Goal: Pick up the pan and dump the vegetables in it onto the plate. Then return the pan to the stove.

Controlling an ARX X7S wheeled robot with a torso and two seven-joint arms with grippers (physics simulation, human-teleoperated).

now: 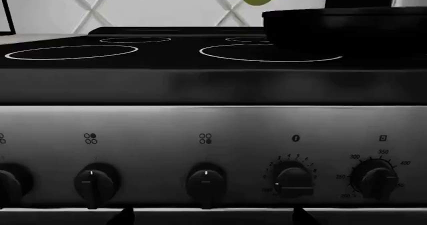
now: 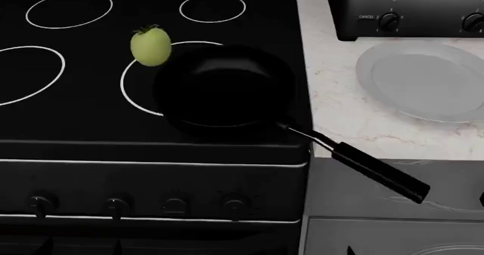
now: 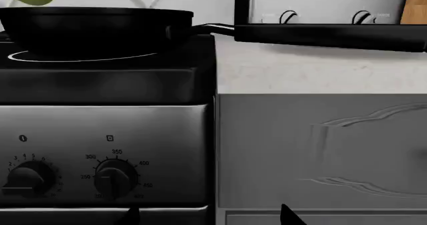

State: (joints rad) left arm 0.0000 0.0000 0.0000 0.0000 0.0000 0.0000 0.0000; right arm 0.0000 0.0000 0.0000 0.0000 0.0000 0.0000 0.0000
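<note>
Black stove [image 2: 76, 113] fills frame left, pan [image 2: 223, 88] on its lower-right burner, tomato [image 2: 151, 46] at its upper-left rim (looks outside), plate [image 2: 423, 79] right on bench; rigid pan, grab long handle [image 2: 374, 170]; jaws unseen, can't tell.

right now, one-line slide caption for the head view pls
Green tomato above the stove, beside the pan; empty plate waits.
</note>
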